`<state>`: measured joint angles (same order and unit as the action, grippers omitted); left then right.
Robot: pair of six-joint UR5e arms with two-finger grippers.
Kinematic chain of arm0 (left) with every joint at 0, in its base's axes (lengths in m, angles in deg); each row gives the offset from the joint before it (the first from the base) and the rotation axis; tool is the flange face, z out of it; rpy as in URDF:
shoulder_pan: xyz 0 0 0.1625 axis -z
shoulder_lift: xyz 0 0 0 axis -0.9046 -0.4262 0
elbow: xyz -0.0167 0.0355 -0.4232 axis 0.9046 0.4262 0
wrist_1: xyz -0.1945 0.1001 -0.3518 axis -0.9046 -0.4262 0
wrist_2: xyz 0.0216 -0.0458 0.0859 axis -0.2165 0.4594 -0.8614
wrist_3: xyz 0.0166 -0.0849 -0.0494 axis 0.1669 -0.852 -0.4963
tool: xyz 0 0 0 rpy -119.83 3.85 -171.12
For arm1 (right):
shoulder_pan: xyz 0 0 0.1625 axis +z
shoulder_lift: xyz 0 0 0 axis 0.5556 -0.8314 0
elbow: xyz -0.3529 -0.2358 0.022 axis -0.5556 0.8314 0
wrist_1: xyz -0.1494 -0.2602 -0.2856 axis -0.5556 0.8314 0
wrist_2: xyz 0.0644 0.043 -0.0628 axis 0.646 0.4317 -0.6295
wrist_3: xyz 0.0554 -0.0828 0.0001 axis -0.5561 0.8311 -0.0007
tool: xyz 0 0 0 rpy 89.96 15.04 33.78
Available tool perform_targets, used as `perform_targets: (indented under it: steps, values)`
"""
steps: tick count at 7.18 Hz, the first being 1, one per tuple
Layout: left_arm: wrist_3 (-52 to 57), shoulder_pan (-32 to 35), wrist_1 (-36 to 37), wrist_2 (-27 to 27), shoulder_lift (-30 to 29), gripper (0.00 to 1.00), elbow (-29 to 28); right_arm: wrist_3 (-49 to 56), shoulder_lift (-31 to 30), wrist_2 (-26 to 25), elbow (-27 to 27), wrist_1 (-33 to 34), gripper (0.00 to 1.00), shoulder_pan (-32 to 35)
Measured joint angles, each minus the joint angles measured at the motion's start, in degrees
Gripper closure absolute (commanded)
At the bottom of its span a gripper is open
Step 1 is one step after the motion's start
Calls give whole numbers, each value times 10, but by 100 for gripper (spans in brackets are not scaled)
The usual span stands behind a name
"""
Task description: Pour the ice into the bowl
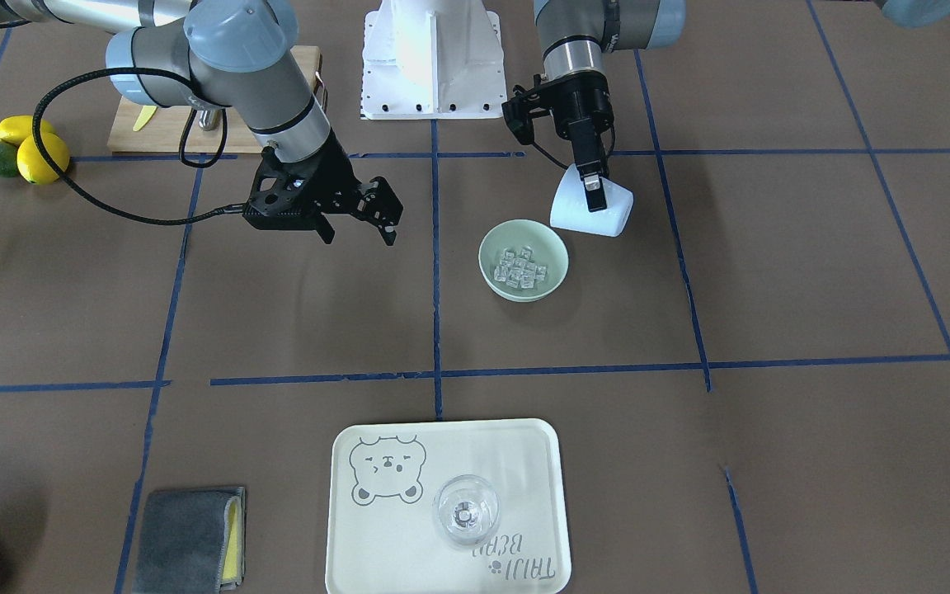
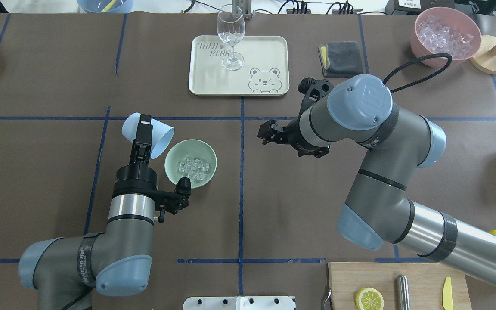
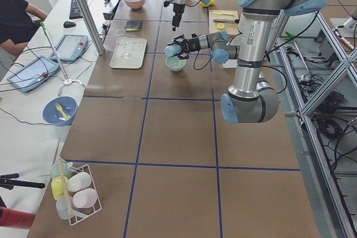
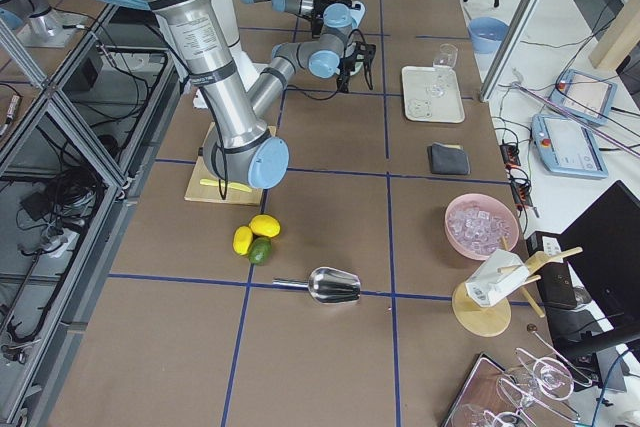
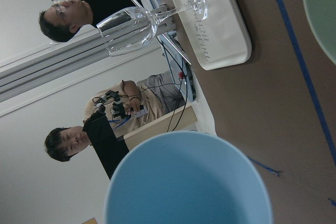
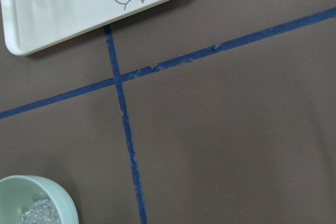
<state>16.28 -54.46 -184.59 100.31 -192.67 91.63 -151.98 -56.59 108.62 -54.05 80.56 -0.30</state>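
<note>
Black right gripper (image 1: 359, 235) hangs spread wide and empty, well apart at the mint-green bowl's (image 2: 169, 172) three o'clock from overhead. At its ten o'clock the left gripper (image 2: 144, 127) clamps the blue cup (image 2: 159, 140), mouth tipped toward four. The ice (image 2: 192, 168) lies inside the bowl.

The ice (image 2: 192, 168) is contained in the bowl (image 2: 169, 165). A tipped cup (image 2: 159, 140) is held by the left gripper (image 2: 144, 129) just beside the bowl, on its far left. Beyond them, a glass (image 2: 230, 30) is stood on a tray (image 2: 265, 51).
</note>
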Motion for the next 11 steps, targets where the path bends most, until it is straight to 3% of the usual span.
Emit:
perform_targets:
  steps: [3, 5, 9, 11]
  values:
    - [6, 23, -44, 109, 15, 100, 60, -3, 4, -2, 0, 1, 0, -3]
    - [6, 48, -161, 167, 75, 100, 67, -7, 10, -3, 0, 1, 0, -6]
    - [-6, 128, -425, 285, 247, 100, 63, -9, 13, -3, 0, 1, 0, -9]
    - [-90, 164, -508, 345, 311, 100, 53, -9, 13, -3, 1, 1, 0, -14]
